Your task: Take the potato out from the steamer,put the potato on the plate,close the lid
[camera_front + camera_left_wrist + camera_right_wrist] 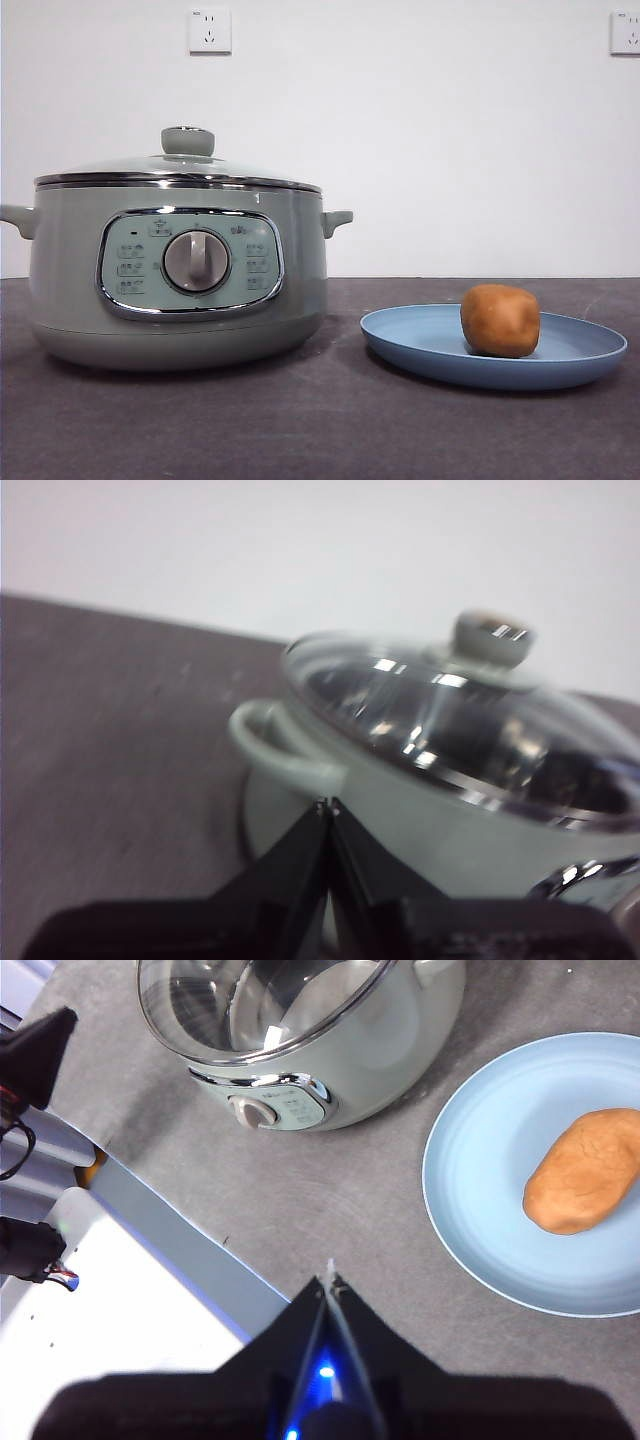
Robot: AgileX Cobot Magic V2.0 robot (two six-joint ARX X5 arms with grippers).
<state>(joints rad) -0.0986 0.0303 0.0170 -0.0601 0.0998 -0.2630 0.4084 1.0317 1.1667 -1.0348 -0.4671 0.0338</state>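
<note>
Closest in: wide light-blue matte plate (440, 345) carrying the lumpy orange-brown potato (500, 320). Domed glass lid (150, 166) already seated on the sage-green steamer (70, 270). Right gripper (330, 1280) pinched together, empty, plate ahead beside it; left gripper (327, 805) likewise, steamer handle just beyond. Judgement: only retreat remains; lift clear without nudging anything. Panel markings unreadable.

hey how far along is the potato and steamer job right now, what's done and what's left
All three steps look done. The potato lies on the plate, beside the steamer. The lid sits on the steamer's rim, closed. Nothing is in hand: the left gripper is shut and empty near the steamer's side handle, and the right gripper is shut and empty above the table between steamer and plate. Nothing appears left to do.
</note>
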